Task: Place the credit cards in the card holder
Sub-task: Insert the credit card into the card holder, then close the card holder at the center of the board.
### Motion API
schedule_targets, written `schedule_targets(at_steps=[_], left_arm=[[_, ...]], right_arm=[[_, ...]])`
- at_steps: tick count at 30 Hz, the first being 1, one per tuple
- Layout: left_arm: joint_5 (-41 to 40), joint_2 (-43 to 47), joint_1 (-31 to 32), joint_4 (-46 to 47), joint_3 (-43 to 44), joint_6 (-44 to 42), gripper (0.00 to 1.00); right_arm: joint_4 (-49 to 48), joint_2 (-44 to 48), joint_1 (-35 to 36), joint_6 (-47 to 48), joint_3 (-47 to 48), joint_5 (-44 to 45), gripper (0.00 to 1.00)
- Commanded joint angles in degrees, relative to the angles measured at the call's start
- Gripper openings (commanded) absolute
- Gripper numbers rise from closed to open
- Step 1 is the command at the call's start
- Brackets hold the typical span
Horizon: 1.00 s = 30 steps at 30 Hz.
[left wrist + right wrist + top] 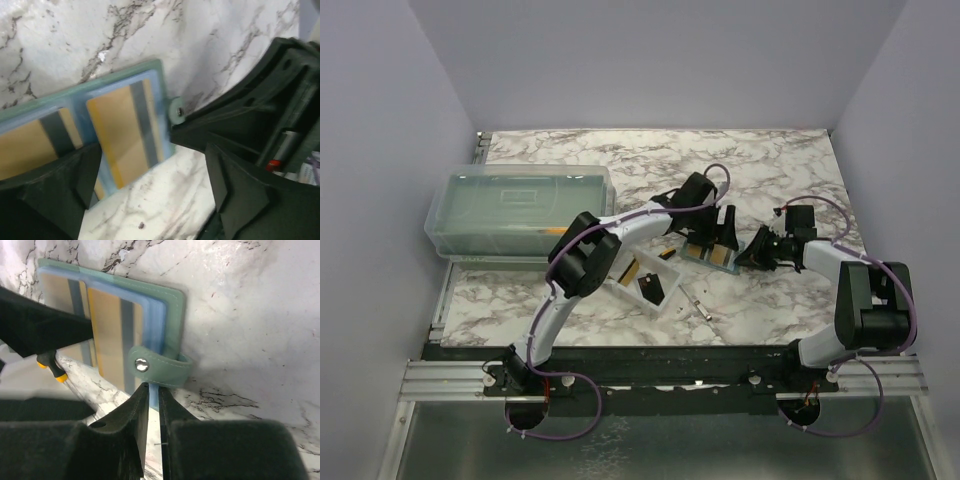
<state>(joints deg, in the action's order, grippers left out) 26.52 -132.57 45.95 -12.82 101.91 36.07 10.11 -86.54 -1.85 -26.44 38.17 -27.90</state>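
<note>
A: What colour is the card holder [172, 297]?
B: Sage green outside and pale blue inside. There's a silver snap [142, 365] on its green strap.
A: And the credit cards [125, 135] in it?
B: Gold, each crossed by a dark grey stripe. Another card [651, 288] is black.
A: The surface [620, 160]?
B: A white marble pattern with grey veining. The fingers [125, 435] are black.
</note>
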Motion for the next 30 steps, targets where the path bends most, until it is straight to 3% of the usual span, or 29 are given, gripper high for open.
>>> schedule_targets(at_steps=[1, 8, 16, 30], left_arm=[[2.82, 5.69, -1.74, -10.01, 3.48, -5.55, 0.99], [2.44, 8.38, -6.69, -13.21, 1.74, -8.82, 0.99], [-2.11, 4.76, -9.47, -14.82, 2.57, -8.67, 0.99], [4.66, -1.90, -8.13, -14.41, 4.90, -4.22, 0.92]], right_arm=[[1.06, 0.98, 0.00, 1.47, 0.84, 0.54, 0.18], [1.13, 0.61, 0.00, 1.80, 1.30, -0.28, 0.22], [1.40, 0.62, 0.00, 2.74, 2.10, -0.88, 0.37], [-1.79, -1.58, 0.00, 1.50, 0.08, -2.21, 0.37]])
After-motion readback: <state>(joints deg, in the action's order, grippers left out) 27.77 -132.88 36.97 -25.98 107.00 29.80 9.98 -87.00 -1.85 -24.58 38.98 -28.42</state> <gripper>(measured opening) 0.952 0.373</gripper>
